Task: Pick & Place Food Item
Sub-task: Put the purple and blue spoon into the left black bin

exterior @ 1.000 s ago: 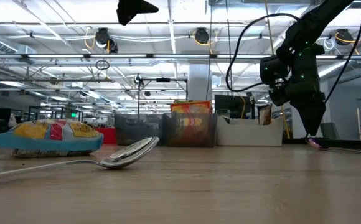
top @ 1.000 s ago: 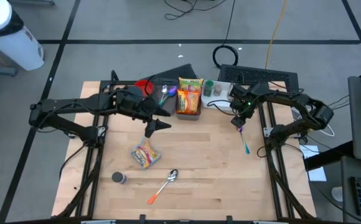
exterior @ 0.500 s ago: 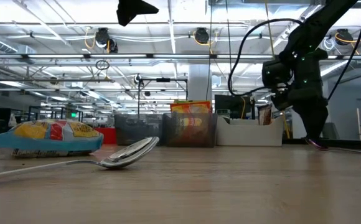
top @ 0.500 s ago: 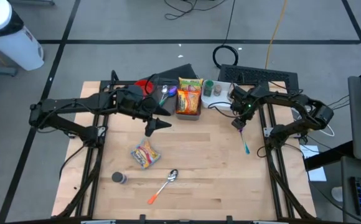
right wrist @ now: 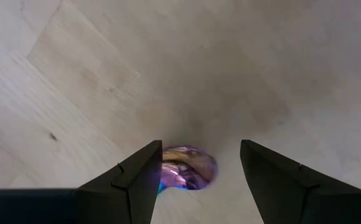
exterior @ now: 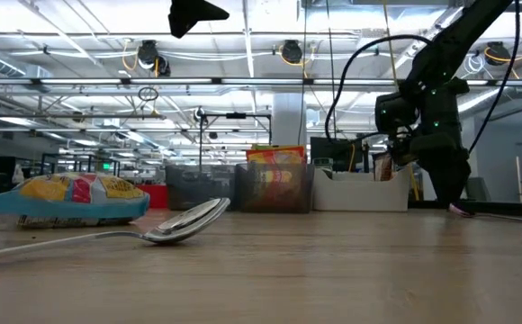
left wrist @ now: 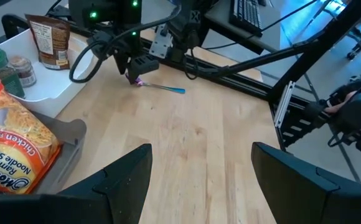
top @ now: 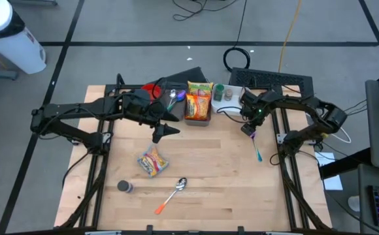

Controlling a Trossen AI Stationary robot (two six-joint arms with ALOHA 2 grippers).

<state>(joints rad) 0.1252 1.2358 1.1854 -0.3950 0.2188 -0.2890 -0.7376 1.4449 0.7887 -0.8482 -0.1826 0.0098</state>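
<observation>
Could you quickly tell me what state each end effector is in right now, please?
Left end effector: open, holding nothing, raised above the table.
Right end effector: open, low over the purple spoon bowl, not gripping it.

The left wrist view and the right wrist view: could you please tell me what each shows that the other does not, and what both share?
Only the left wrist view shows the ramen packet, the white tray with jars and a pouch, the spoon's blue handle, and the right claw from afar. Only the right wrist view shows that spoon's iridescent bowl close up, lying on the table between the open right claw's fingers. Both show the wooden table and the spoon.
</observation>
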